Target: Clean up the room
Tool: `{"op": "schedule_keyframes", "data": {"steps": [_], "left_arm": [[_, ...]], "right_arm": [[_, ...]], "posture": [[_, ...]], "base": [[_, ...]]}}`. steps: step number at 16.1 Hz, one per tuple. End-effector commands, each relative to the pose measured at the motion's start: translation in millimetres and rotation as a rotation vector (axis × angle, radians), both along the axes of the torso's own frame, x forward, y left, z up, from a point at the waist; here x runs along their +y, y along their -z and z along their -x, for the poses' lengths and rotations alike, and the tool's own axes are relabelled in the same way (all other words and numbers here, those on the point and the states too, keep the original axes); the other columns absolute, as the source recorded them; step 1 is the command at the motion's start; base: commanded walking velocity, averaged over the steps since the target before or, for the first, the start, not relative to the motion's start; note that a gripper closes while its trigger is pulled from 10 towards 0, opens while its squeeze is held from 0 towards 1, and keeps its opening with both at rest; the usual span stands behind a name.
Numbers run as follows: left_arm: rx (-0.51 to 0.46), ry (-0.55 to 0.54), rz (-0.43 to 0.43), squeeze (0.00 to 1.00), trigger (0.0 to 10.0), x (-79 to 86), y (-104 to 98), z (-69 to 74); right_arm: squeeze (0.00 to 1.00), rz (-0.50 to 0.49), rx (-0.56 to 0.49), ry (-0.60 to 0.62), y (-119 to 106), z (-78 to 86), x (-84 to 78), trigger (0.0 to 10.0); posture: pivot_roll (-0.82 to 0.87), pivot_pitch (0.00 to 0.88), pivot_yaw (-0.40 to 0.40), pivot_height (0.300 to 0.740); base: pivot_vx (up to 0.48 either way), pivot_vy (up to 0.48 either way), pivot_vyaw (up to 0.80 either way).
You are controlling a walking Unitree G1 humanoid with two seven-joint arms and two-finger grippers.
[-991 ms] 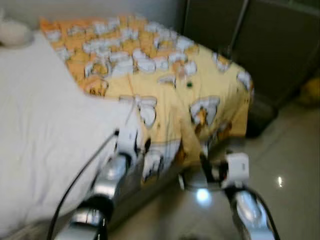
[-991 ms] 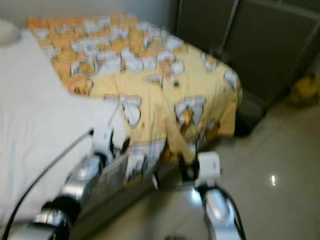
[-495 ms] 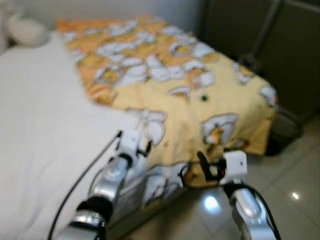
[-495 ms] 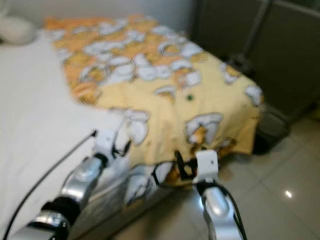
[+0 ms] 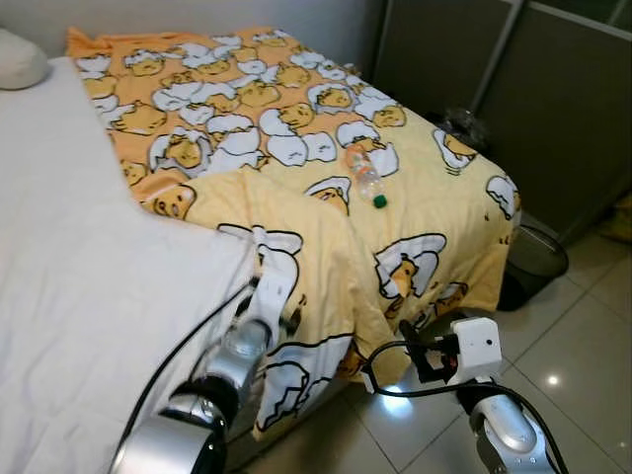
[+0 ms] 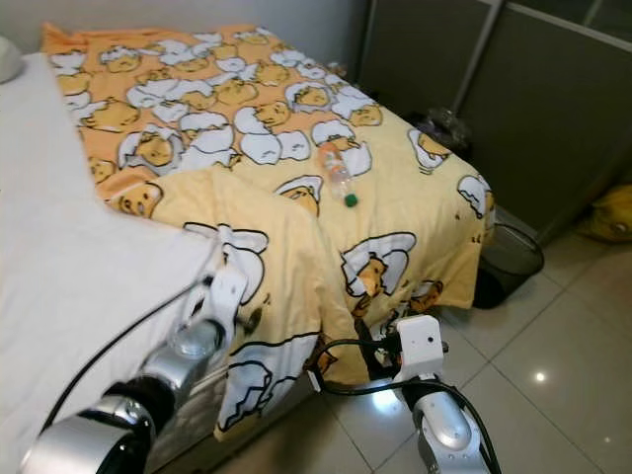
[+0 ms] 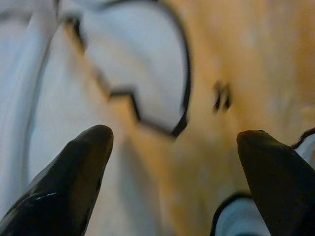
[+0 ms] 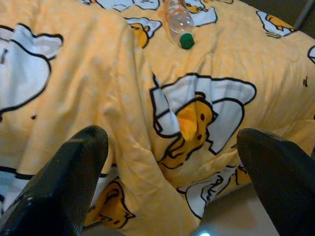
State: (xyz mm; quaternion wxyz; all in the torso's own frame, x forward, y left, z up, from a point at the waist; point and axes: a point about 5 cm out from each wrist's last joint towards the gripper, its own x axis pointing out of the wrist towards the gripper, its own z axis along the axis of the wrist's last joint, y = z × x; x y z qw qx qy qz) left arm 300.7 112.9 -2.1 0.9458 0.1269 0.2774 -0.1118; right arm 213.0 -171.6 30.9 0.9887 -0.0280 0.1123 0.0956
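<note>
1. On the bed [image 5: 59, 296], a yellow blanket [image 5: 296, 197] with a cartoon egg print covers the half toward 3 o'clock, and its edge hangs down over the side toward the floor [image 5: 583, 336].
2. A clear plastic bottle [image 5: 367, 182] with a green cap lies on its side on the blanket, at about 12 o'clock from both grippers and well apart from them.
3. The left gripper [image 7: 172, 147] is wide apart and holds nothing; it sits very near the blanket fold at the bed edge, where the yellow cloth meets the white sheet.
4. The right gripper [image 8: 172, 147] is also spread wide and empty; it hovers above the floor, just beside the hanging blanket.
5. A dark bin [image 5: 533, 259] stands on the floor at 2 o'clock, beside the foot corner of the bed.
6. A white pillow [image 5: 18, 57] rests at 10 o'clock.
</note>
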Motion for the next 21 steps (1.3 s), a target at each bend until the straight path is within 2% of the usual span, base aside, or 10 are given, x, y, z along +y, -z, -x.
{"op": "schedule_keyframes", "data": {"steps": [1,4,6,8,11,13,16,17,18,21], "left_arm": [[-0.019,-0.048,0.034,0.0,10.0,-3.1,-5,-4.9],[0.075,-0.144,0.13,0.0,10.0,-7.0,7,5.3],[0.101,-0.144,0.164,0.0,10.0,-13.7,10,9.8],[0.096,-0.126,0.161,0.0,10.0,-21.7,8,9.1],[0.077,-0.119,0.166,0.0,10.0,-33.9,2,4.4],[0.081,-0.103,0.132,0.0,10.0,-34.0,3,5.5],[0.125,-0.163,0.083,0.0,10.0,-21.2,10,9.8],[0.127,-0.172,0.08,0.0,6.4,-19.3,11,10.1],[0.144,-0.219,0.09,0.0,0.0,-12.0,13,11.4],[0.148,-0.252,0.06,0.0,0.0,-0.3,15,11.4]], "right_arm": [[0.0,0.003,-0.012,-0.006,-5,0.9,2.1,10.0],[0.0,0.009,0.013,0.001,-3,10.7,-0.4,10.0],[0.0,0.011,0.016,0.002,-4,14.0,-1.5,10.0],[0.0,0.032,0.027,0.003,-8,19.3,-8.0,10.0],[0.0,0.085,0.064,-0.008,-19,42.3,-28.3,10.0],[0.0,0.088,0.084,-0.013,-18,49.8,-28.3,10.0],[0.0,0.072,0.115,-0.031,-16,55.9,-20.4,10.0],[0.0,0.075,0.121,-0.04,-17,56.8,-20.1,10.0],[0.0,0.086,0.129,-0.039,-19,57.1,-24.5,10.0],[0.0,0.092,0.128,-0.026,-23,57.6,-27.6,10.0]], "posture": [[-0.1,0.01,-0.042,0.736],[-0.11,0.025,-0.035,0.736],[-0.13,0.037,-0.038,0.736],[-0.16,0.05,-0.056,0.736],[-0.23,0.101,-0.128,0.736],[-0.23,0.117,-0.131,0.736],[-0.23,0.134,-0.139,0.736],[-0.23,0.142,-0.145,0.736],[-0.24,0.145,-0.147,0.736],[-0.26,0.147,-0.144,0.736]], "base": [[0.0,0.0,0.0],[0.0,0.0,0.0],[0.0,0.0,0.0],[0.0,0.0,0.0],[0.0,0.0,0.0],[0.0,0.0,0.0],[0.0,0.0,0.0],[0.0,0.0,0.0],[0.0,0.0,0.0],[0.0,0.0,0.0]]}}
